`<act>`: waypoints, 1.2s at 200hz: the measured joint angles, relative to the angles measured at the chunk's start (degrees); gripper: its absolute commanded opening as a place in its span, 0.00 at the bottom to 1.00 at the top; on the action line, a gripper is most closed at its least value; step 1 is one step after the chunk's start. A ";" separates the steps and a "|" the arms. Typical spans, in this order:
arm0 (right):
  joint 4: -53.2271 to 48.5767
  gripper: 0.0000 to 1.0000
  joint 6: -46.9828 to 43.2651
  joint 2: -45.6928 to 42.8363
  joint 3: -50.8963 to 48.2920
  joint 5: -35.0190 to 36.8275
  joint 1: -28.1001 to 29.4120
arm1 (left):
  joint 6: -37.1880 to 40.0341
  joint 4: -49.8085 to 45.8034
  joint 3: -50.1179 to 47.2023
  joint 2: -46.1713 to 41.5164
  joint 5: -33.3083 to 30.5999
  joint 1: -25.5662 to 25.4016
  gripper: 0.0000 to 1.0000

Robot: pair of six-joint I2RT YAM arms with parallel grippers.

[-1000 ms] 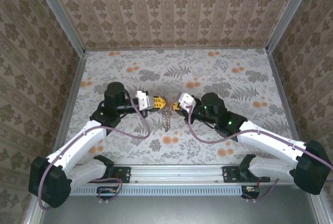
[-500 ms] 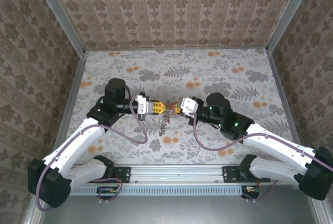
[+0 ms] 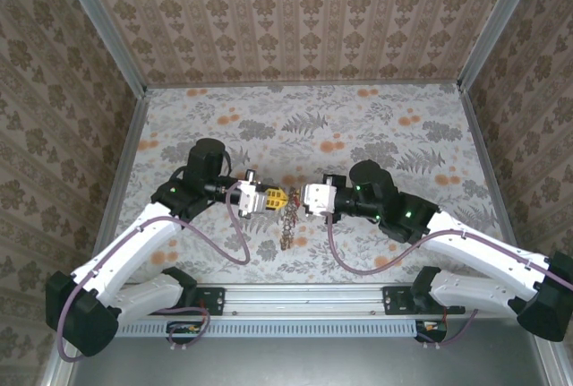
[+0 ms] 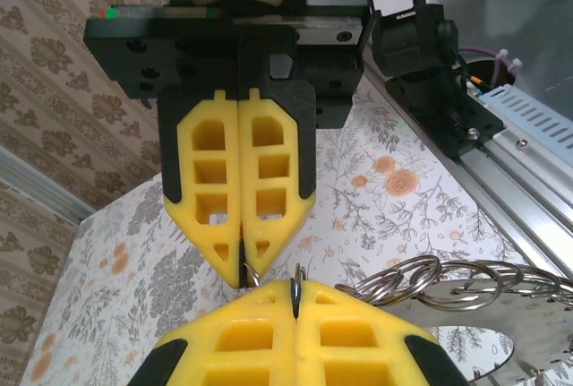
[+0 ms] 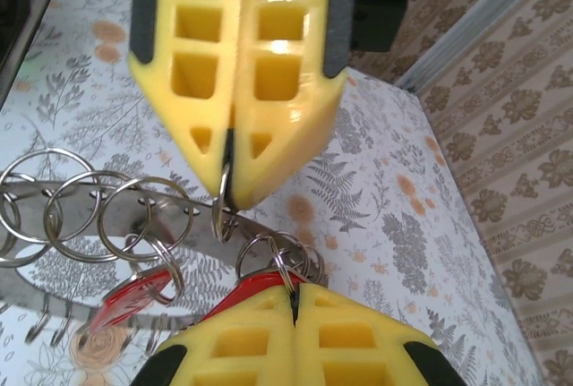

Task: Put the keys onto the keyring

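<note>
I have both arms meeting over the middle of the table [image 3: 403,126], with their tips almost touching. The left gripper [image 3: 274,198] has its yellow fingers pressed together on one thin wire loop, and the right gripper [image 3: 302,198] is closed the same way on a neighbouring loop. Both loops belong to the keyring [image 3: 287,223], which hangs down between them. Whether its lower end touches the table I cannot tell.

From the right wrist I see the left gripper [image 5: 228,200] pinching its loop at the very tip. Two keys [image 5: 134,301] with red heads show, one on a ring at the left and one just behind the right gripper's fingertips.

I judge that the step is to open a coil so that a key can slide in. To do it well I would move the arms apart slowly and in one line, without twisting. The hold is only at the finger ends, so the wire can easily slip out.
</note>
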 measured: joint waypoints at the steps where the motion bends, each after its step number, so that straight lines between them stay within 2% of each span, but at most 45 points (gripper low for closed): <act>1: -0.11 0.00 -0.17 0.00 0.00 0.00 0.07 | 0.04 -0.04 0.04 0.00 0.02 -0.02 0.00; 52: -1.03 0.00 -5.22 -1.11 0.00 0.02 1.75 | 1.46 -1.07 1.49 0.00 0.24 -0.11 0.00; 99: -0.76 0.00 -4.90 -1.20 0.00 0.63 2.01 | 1.11 -1.27 1.55 0.02 -0.04 -0.11 0.00; 127: 0.39 0.00 1.01 -1.20 -0.02 1.57 1.99 | -3.43 4.39 0.35 -0.02 -2.43 -0.33 0.00; 179: 8.46 0.00 15.78 -1.38 -4.57 3.87 1.64 | -13.53 15.10 -3.69 0.00 -5.81 -0.33 0.00; 240: 13.81 0.00 28.13 -1.44 -6.60 4.52 -2.36 | -16.98 19.37 -4.24 0.00 -7.58 -0.33 0.00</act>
